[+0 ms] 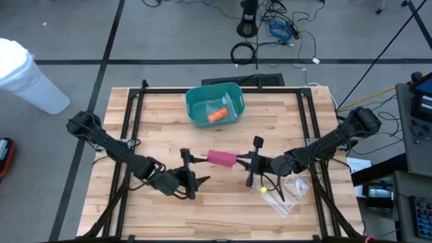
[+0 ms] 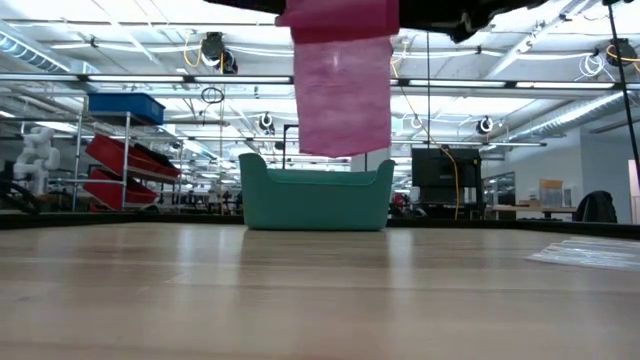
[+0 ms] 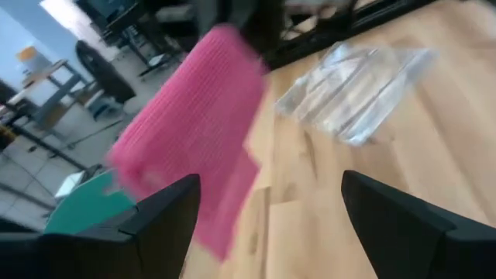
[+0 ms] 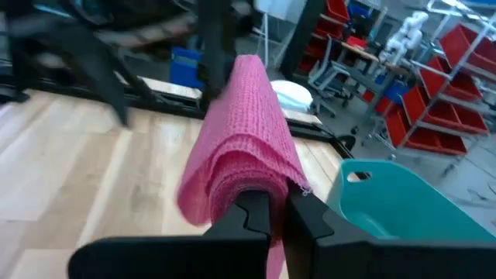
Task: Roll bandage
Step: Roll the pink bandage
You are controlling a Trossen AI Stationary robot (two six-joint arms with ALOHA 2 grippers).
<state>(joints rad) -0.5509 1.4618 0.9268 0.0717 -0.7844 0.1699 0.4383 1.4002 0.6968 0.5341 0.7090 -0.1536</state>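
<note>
A pink bandage (image 1: pixel 221 158) hangs above the table's middle, partly rolled, with a loose thinner flap (image 2: pixel 340 110) drooping below the roll. My right gripper (image 1: pixel 241 161) is shut on its right end. My left gripper (image 1: pixel 196 177) stands open just left of the bandage and a little nearer the front edge. In the left wrist view the bandage (image 3: pixel 194 147) lies ahead of the open fingers and beyond them, between neither. My right gripper pinches the roll's near end (image 4: pixel 252 182) between its two fingers, several wound layers together. The fingers come about level from the table's right and lie along the roll. The roll sticks out past the fingertips toward the left arm, clear of the table, with its loose flap hanging down.
A teal bin (image 1: pixel 214 104) with an orange object (image 1: pixel 217 115) inside stands at the far middle. A clear plastic wrapper (image 1: pixel 287 192) lies near the front right, a small yellow piece (image 1: pixel 262 191) beside it. Black frame rails (image 1: pixel 128 135) run along the table's sides.
</note>
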